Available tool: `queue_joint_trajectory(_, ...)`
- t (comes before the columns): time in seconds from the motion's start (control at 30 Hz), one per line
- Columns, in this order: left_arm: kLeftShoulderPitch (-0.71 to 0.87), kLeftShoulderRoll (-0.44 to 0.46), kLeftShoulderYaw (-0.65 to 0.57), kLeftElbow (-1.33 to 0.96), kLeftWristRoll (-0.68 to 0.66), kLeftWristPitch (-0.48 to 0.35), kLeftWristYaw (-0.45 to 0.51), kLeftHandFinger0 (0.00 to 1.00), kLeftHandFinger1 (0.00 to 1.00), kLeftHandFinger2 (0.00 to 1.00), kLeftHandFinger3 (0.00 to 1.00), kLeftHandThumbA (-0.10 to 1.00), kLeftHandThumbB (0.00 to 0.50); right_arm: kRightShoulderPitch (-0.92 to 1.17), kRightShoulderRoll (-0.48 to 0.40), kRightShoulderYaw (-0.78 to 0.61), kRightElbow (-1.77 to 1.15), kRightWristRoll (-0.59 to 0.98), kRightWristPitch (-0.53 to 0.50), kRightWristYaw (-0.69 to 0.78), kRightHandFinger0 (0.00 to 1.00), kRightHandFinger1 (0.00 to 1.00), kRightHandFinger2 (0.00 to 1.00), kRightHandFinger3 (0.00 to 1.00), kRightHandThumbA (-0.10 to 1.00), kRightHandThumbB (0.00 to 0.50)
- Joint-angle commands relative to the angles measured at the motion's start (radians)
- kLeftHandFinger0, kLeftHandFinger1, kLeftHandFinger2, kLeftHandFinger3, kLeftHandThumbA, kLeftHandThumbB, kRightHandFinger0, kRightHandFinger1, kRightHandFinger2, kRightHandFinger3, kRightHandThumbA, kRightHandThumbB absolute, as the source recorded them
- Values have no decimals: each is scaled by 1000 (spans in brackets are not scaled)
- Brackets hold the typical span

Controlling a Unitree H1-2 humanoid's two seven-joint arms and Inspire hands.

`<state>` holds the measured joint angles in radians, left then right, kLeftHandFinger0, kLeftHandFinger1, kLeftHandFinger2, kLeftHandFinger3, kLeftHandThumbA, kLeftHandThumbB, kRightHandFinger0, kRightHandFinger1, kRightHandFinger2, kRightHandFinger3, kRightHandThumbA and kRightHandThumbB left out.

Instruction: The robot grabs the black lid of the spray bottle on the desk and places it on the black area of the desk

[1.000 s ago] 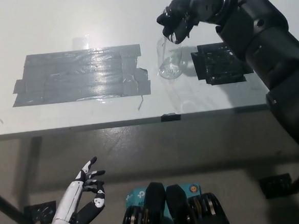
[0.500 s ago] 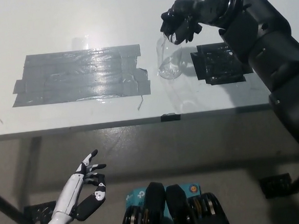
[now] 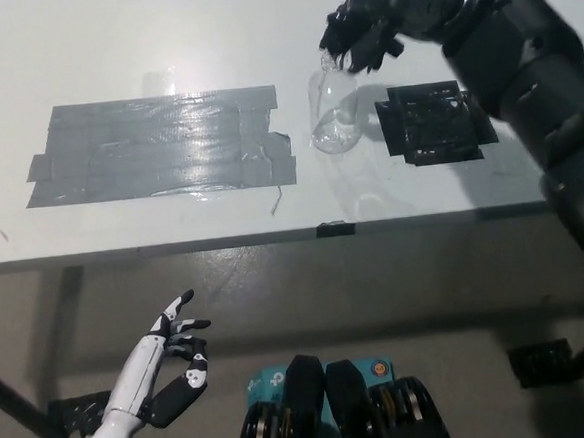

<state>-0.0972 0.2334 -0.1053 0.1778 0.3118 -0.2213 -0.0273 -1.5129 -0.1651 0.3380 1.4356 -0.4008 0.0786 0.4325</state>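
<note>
Two tape patches, grey (image 3: 157, 148) & black (image 3: 434, 121), on white desk (image 3: 159, 38); right hand (image 3: 364, 35) fingers grasping bottle (image 3: 332, 116) lid.

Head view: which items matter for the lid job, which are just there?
Job:
black right hand, closed at the top of the clear plastic spray bottle
black lid, hidden by that hand
black tape patch, target

Just there:
grey tape patch
white left hand, below the white desk edge, open
</note>
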Motion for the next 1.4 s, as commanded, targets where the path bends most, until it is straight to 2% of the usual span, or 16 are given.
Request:
queue_joint_trajectory(0.0,-20,19,-4,-3,9,-18,-4,591,643,733,967,224,151,-138,-85,-84,-31,89,-17,-17,514,510,550,456,-100,334)
queue_joint_trajectory(0.2,-21,18,-3,5,10,-21,0,596,645,735,965,227,150,-144,-129,-157,-43,121,-24,16,430,439,523,500,-100,319)
queue_joint_trajectory(0.33,-24,20,-1,4,10,-15,-2,597,646,735,966,236,147,-142,-145,-161,-47,119,-17,4,469,475,555,527,-100,313)
queue_joint_trajectory(0.5,-27,15,1,13,6,-22,4,601,644,731,961,233,147,-122,-170,-176,-50,133,-34,21,446,466,562,573,-100,274)
queue_joint_trajectory(0.53,-28,15,0,18,7,-26,6,600,643,729,959,231,147,-113,-174,-169,-47,129,-35,28,491,499,596,597,-100,251)
queue_joint_trajectory(0.63,-26,16,2,12,5,-10,-1,610,656,746,968,236,143,-78,-179,-185,-40,149,-23,12,467,491,590,596,-100,271)
queue_joint_trajectory(0.7,-22,13,2,17,-1,-21,2,606,653,747,967,217,137,-24,-173,-238,-35,199,-35,-25,357,422,530,541,-100,284)
queue_joint_trajectory(0.77,-20,14,-1,17,7,-20,2,604,650,743,968,220,139,13,-169,-243,-35,191,-45,-48,355,413,507,539,-100,316)
queue_joint_trajectory(0.97,-25,14,2,22,7,-36,11,598,641,725,953,247,148,87,-153,-241,-32,188,-67,-89,394,422,513,561,-100,324)
queue_joint_trajectory(1.0,-26,14,4,25,7,-39,15,593,635,716,946,242,146,88,-150,-243,-32,191,-64,-90,461,477,571,612,-32,329)
queue_joint_trajectory(1.03,-28,14,4,27,9,-37,16,593,634,716,945,240,146,87,-145,-242,-36,190,-56,-84,658,701,882,964,158,349)
queue_joint_trajectory(1.07,-28,14,5,25,10,-35,17,592,633,715,945,238,146,83,-143,-237,-36,185,-55,-82,816,880,1000,1000,296,345)
queue_joint_trajectory(1.1,-28,13,4,25,14,-33,18,590,631,714,944,237,146,81,-140,-227,-40,176,-52,-76,1000,1000,1000,1000,450,360)
queue_joint_trajectory(1.17,-29,10,6,22,16,-27,21,588,623,709,939,205,148,77,-132,-229,-41,181,-55,-55,1000,1000,1000,1000,600,409)
queue_joint_trajectory(1.2,-28,9,6,20,15,-25,20,585,621,706,939,186,143,77,-130,-230,-41,184,-57,-51,1000,1000,1000,1000,628,471)
queue_joint_trajectory(1.37,-26,2,3,18,16,-19,19,575,612,700,936,151,140,72,-102,-237,-48,199,-67,-21,1000,1000,1000,1000,660,497)
